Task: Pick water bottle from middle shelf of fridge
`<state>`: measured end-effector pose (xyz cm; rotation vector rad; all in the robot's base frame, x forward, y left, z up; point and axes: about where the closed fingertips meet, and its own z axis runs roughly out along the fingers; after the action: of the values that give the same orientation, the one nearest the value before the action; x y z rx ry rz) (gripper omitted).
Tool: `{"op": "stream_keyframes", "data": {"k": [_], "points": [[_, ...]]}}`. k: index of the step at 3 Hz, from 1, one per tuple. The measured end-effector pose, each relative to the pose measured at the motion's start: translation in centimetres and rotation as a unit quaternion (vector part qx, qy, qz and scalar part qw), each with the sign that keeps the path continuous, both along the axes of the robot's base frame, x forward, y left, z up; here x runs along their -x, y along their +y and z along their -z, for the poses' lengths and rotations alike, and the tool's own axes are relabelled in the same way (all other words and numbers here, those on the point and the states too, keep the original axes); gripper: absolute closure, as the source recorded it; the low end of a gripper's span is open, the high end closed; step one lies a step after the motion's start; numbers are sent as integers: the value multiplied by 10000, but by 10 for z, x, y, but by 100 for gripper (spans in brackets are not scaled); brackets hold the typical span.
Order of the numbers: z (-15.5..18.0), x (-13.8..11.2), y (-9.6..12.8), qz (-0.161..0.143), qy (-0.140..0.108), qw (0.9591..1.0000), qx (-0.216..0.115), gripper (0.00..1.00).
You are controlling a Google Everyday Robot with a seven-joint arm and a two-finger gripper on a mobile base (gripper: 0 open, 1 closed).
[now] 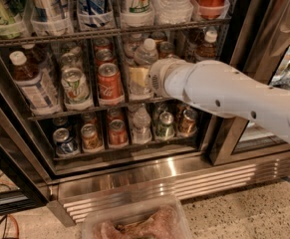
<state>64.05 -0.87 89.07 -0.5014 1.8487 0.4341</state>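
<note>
The fridge (159, 180) stands open in front of me. The water bottle (140, 68), clear with a white cap and a pale label, stands upright on the middle shelf (84, 108), right of a red soda can (108, 82). My white arm (224, 93) reaches in from the right. My gripper (153, 77) is at the arm's end, right up against the bottle's right side at label height. The wrist hides most of it.
A brown tea bottle (31, 78) and a green-white can (75, 86) stand further left on the same shelf. Large bottles fill the rack above. Short cans and a small bottle (141, 125) fill the rack below. A dark door frame (236, 93) stands right. A clear bin (134, 223) sits below.
</note>
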Motion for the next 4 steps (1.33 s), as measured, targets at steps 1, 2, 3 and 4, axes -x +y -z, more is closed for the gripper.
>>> {"op": "stream_keyframes", "data": {"k": [1,2,3,4], "points": [[-4,4,0,9,5,10000,-13,100],[-20,32,-3,44,146,9998,-85,100],[-20,32,-3,44,147,9998,-85,100],[-17,33,-3,43,151,9998,-87,100]]}}
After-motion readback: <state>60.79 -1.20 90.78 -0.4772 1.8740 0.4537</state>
